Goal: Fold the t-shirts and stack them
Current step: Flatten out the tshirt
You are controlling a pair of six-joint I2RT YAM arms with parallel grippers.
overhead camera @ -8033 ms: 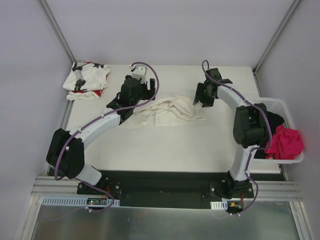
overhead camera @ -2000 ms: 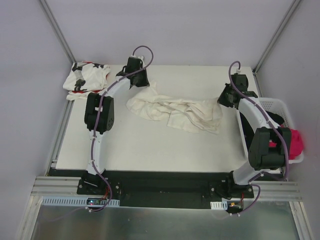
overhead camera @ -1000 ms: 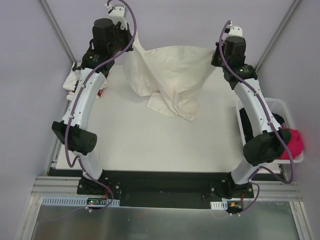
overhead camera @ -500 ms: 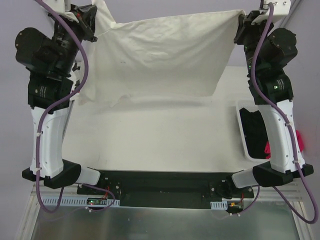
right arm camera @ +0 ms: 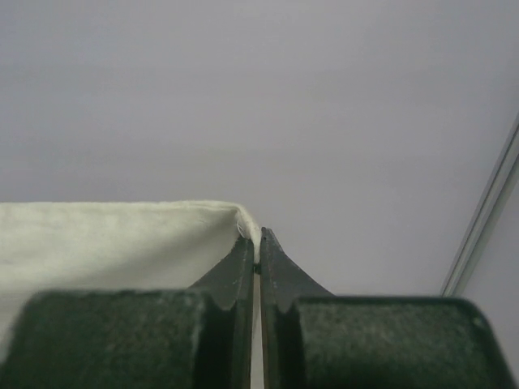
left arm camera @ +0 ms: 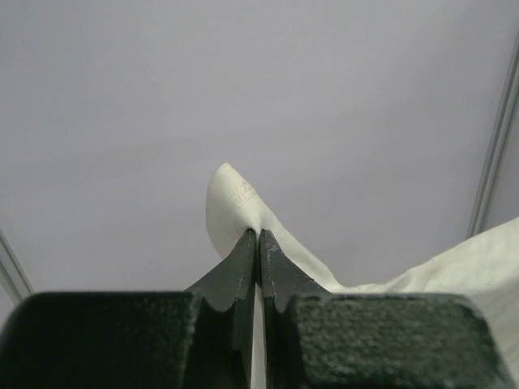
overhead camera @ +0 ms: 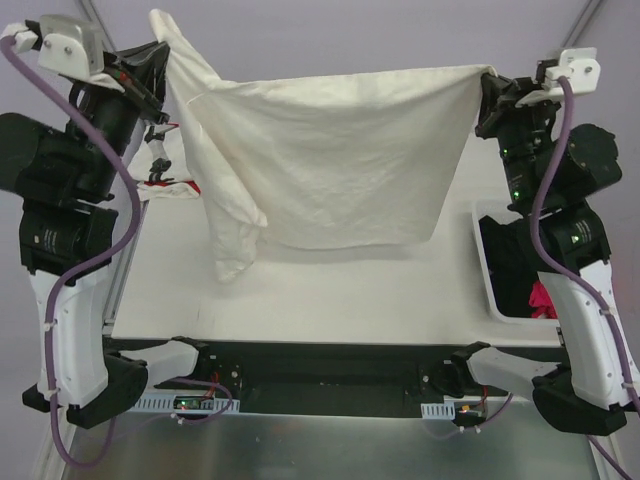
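Observation:
The plain cream-white t-shirt (overhead camera: 330, 160) hangs spread out high above the table, stretched between both arms. My left gripper (overhead camera: 160, 50) is shut on its upper left corner (left arm camera: 231, 198), a tip of cloth sticking past the jaws. My right gripper (overhead camera: 487, 80) is shut on the upper right corner (right arm camera: 235, 217). A loose sleeve (overhead camera: 232, 225) dangles at the lower left. The star-print t-shirt (overhead camera: 165, 172) lies on the table's far left, mostly hidden behind the left arm.
A white perforated basket (overhead camera: 490, 270) stands at the table's right edge, with dark cloth and a pink-red garment (overhead camera: 545, 298) inside. The white table top (overhead camera: 330, 290) lies below the hanging shirt. Grey walls and frame posts surround the cell.
Both arms have lifted the cream-white shirt from a crumpled heap on the table to a wide, taut spread high up. The hem has risen off the table and both grippers have closed.

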